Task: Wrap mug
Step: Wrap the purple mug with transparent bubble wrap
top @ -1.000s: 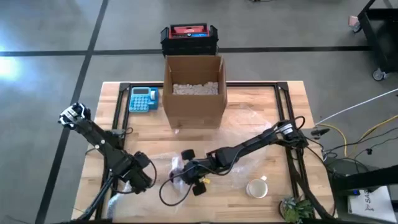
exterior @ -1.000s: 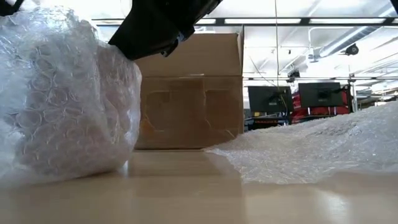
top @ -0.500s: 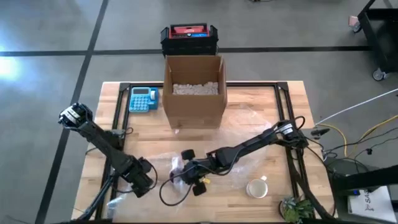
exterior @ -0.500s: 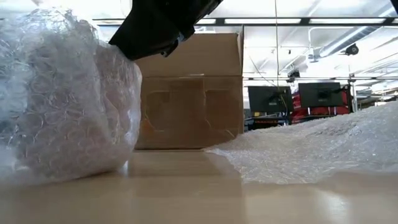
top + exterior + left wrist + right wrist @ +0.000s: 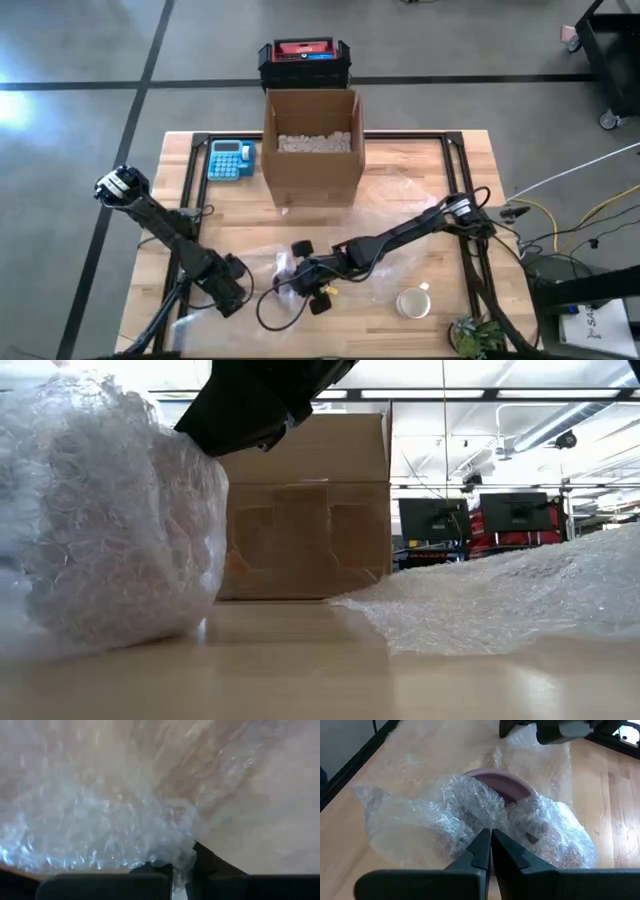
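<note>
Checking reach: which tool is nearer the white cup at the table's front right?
Right. The right tool sits just left of the white cup, on the bubble wrap; the left tool is farther left, beyond it.

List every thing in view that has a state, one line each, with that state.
Pinkish mug: lying partly covered by wrap, rim still showing.
Clear bubble wrap sheet: crumpled over the mug, spread on the table.
Right gripper: jaws shut on the wrap at the mug.
Left gripper: jaws shut on a wrap edge.
Brown cardboard box: open, holding white packing fill.
White cup: upright, uncovered, apart from the wrap.
</note>
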`<action>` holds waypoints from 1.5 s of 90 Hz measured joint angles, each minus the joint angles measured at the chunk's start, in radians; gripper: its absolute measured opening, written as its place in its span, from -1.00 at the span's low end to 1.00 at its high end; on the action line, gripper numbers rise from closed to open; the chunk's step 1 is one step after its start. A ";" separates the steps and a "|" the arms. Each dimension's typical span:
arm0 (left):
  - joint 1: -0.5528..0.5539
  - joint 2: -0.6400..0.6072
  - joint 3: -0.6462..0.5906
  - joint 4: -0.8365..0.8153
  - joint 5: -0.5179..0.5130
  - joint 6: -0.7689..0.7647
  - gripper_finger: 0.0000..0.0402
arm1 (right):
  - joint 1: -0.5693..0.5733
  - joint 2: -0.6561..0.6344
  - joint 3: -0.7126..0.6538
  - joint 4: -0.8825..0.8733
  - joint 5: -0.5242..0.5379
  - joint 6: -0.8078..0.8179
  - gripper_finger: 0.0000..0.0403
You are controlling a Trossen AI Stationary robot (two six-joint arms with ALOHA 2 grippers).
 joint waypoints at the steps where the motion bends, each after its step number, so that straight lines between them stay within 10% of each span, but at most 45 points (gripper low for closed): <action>1: 0.000 0.000 0.006 -0.002 -0.005 0.003 -0.97 | 0.000 0.000 0.000 0.000 0.000 0.000 -0.99; 47: -0.006 0.000 0.386 -0.120 -0.459 0.186 -1.00 | 0.000 0.001 0.000 0.005 0.000 -0.004 -0.99; 135: 0.027 0.181 0.369 0.213 -0.735 0.382 -1.00 | 0.000 0.002 -0.001 0.002 0.000 0.021 -0.99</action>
